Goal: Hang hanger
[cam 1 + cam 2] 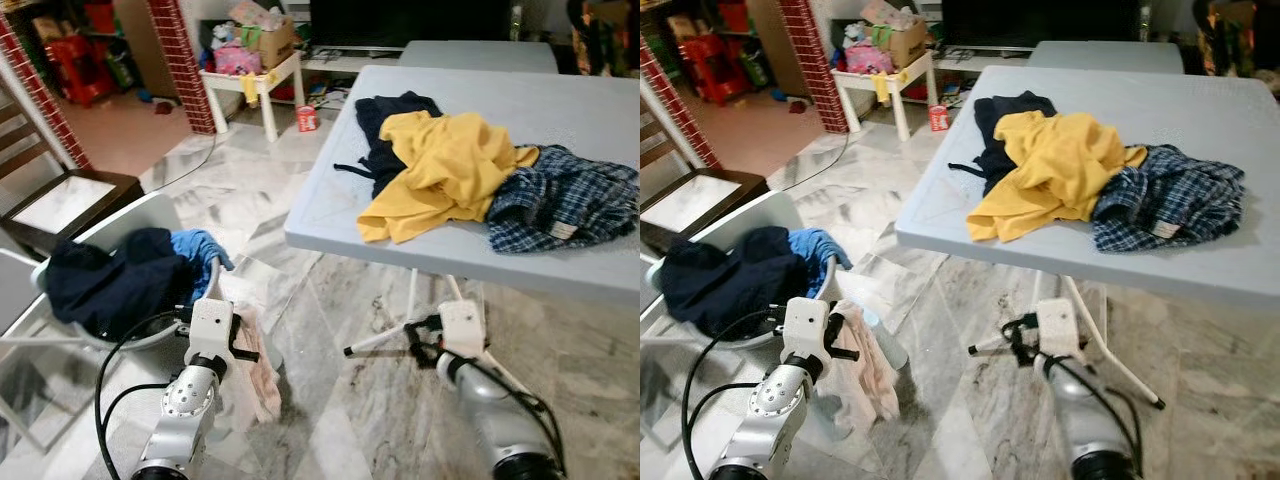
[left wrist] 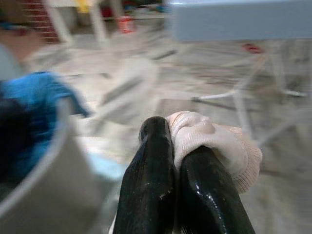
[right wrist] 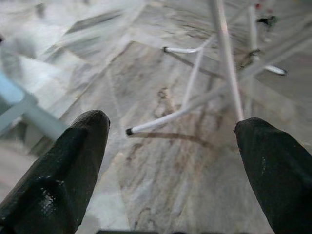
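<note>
My left gripper (image 1: 238,343) is low over the marble floor, shut on a pale pink garment (image 1: 258,378) that hangs down from its fingers (image 2: 153,161). The bunched cloth (image 2: 214,141) bulges out beside the fingertips. A pale blue plastic piece (image 1: 883,338) shows just past the garment; I cannot tell whether it is a hanger. My right gripper (image 3: 175,131) is open, held low in front of the white table legs (image 3: 224,63) with nothing between its fingers.
A grey folding table (image 1: 330,225) ahead on the right carries a yellow shirt (image 1: 445,170), a plaid shirt (image 1: 565,200) and a dark garment (image 1: 385,125). A grey basket (image 1: 150,335) of dark and blue clothes (image 1: 115,275) sits at my left. Its rim lies close to my left gripper.
</note>
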### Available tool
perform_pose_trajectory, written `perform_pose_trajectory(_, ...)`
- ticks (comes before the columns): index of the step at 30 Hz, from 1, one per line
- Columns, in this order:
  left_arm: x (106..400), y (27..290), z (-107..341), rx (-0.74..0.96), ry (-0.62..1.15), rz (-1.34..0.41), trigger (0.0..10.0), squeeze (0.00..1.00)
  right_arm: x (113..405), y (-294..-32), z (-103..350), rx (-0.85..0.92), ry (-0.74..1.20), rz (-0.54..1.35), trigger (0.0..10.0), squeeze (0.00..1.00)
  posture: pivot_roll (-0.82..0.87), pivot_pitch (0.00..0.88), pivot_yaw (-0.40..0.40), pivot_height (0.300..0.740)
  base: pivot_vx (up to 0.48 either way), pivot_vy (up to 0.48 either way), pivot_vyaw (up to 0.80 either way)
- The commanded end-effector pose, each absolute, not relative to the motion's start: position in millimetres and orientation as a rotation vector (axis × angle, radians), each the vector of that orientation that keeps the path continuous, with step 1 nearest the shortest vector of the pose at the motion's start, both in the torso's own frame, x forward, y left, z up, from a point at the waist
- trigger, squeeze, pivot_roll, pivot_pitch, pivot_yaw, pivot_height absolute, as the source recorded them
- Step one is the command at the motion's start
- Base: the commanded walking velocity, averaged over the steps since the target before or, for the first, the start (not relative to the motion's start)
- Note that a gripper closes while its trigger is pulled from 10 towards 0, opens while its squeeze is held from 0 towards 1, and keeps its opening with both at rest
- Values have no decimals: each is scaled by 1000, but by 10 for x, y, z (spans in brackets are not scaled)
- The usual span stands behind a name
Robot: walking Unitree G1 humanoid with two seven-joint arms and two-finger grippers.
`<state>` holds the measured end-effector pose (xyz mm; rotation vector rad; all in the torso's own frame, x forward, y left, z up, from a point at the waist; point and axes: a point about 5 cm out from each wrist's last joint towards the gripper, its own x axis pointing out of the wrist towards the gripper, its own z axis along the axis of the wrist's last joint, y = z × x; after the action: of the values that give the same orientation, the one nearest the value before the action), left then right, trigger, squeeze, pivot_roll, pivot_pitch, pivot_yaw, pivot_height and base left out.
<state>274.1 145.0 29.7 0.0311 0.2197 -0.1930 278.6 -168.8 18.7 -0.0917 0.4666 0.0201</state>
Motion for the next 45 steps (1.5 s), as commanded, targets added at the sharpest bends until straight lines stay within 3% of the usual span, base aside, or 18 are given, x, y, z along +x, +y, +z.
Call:
perform_pose_trajectory(1,2759,1492,320,23,217,-199,10000,0,2829,-1646,271,-89,417,0,10000,0,-135,0,58,740,0,0,-800)
perform_pose_trajectory(13,2721,1458,272,-31,264,-244,10000,0,2820,-1787,243,-58,442,-134,10000,0,-140,0,63,740,0,22,-800)
perform_pose_trajectory(38,2687,1430,254,-43,278,-265,10000,0,2824,-1733,226,-80,455,-114,10000,0,-134,0,53,740,0,459,-799)
perform_pose_trajectory(45,2677,1425,309,-92,238,-291,10000,0,2859,-1733,250,-135,457,-106,10000,0,-127,0,45,740,0,0,-129)
